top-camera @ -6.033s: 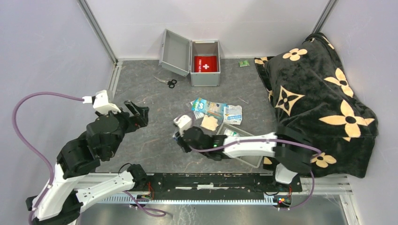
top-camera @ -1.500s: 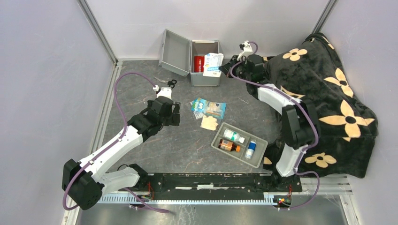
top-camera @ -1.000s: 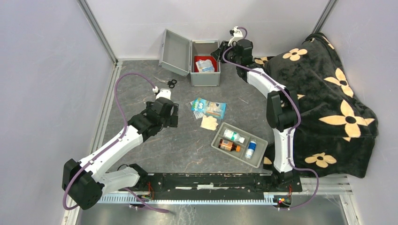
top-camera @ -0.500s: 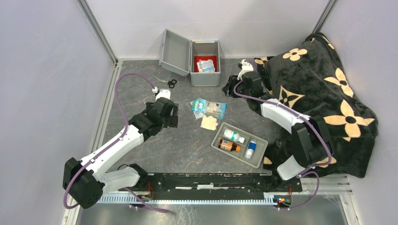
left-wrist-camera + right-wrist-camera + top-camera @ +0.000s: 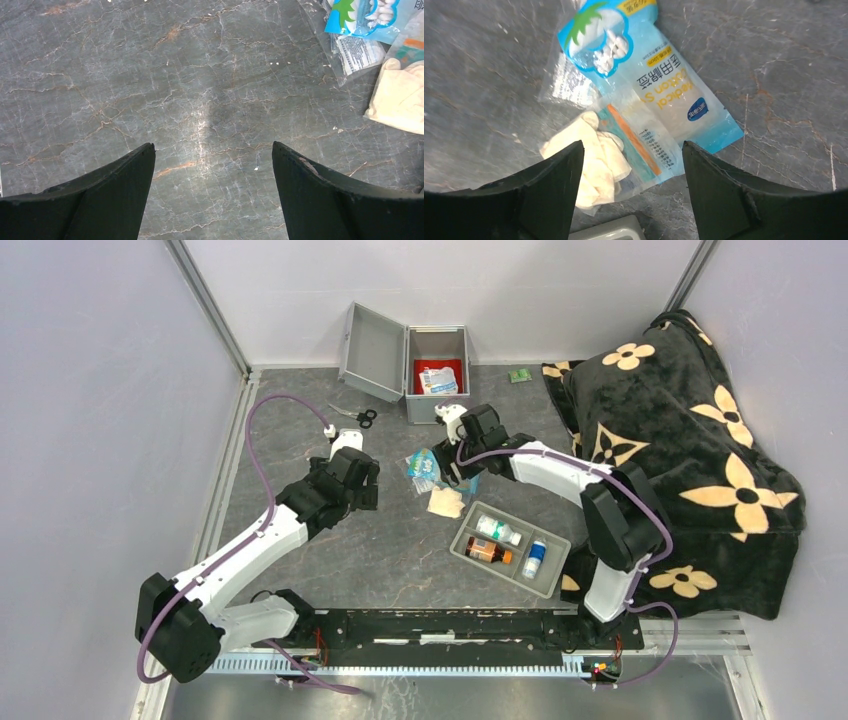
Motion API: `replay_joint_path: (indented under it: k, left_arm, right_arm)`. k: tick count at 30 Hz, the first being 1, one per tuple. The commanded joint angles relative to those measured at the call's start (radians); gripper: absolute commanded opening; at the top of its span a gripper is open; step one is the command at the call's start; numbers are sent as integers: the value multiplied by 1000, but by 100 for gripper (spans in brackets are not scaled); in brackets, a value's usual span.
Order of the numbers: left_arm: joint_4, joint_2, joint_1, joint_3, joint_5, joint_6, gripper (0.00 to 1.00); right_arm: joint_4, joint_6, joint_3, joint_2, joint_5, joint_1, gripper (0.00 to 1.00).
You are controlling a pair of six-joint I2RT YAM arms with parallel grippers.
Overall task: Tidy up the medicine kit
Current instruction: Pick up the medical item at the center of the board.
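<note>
The left pincer (image 5: 211, 150) was spread wide over bare bench (image 5: 100, 75), with nothing between its jaws and the packets just off to its right. Scissors (image 5: 355, 416) were seen lying flat beyond it, near the lid (image 5: 372, 340) of the kit (image 5: 437, 408). If they were tried, the flat blades could be pushed along the bench rather than lifted.

The kit was set open at the far edge, its lid thrown to the left, with a red pouch (image 5: 456, 368) and a white packet (image 5: 437, 381) already inside. Any load brought in low could be caught on its front wall.

The right pincer (image 5: 631, 145) was spread wide and empty over an overlapping pile: a blue swab packet (image 5: 659, 85), a thin clear packet (image 5: 636, 137) and cream gloves (image 5: 589, 160). It was judged that two items could be pinched together, or only slippery film taken, and something lost on the way to the kit. The limp gloves could also be dragged along.

The tray (image 5: 470, 528) lay just beside the pile. Its bottles (image 5: 497, 530) could be jolted if its corner were struck by a descending finger.
</note>
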Motion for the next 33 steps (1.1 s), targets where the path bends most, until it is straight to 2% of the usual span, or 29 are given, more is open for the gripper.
replay_joint_path:
  k: [1,4,10,13,17,21,26,28,33]
  left_arm:
    - [29,-16,6,25,16,-15,92]
    - [29,-9,5,26,18,-13,92]
    - [30,4,6,30,19,-10,92]
    - [31,11,6,29,23,-8,92]
    - [31,20,6,29,24,-7,92]
    - [35,22,5,29,34,-6,92]
    - [97,-34,6,14,140,12,93]
    - [142,-82,6,2,219,27,94]
    - [242,-225,6,-48,383,74,100]
  right_arm:
    - [-90,-128,62,64,72,13,79]
    - [-86,-155,65,79,119,20,79]
    - [-122,-180,83,139,96,26,76]
    - [-107,-172,64,141,70,27,65]
    - [-68,-144,26,123,33,27,43]
    - [-17,-96,-23,67,-1,27,27]
    - [68,-37,-85,-41,-113,27,4]
    - [106,-28,-110,-86,-186,26,0]
    - [135,-114,-141,-195,-434,26,0]
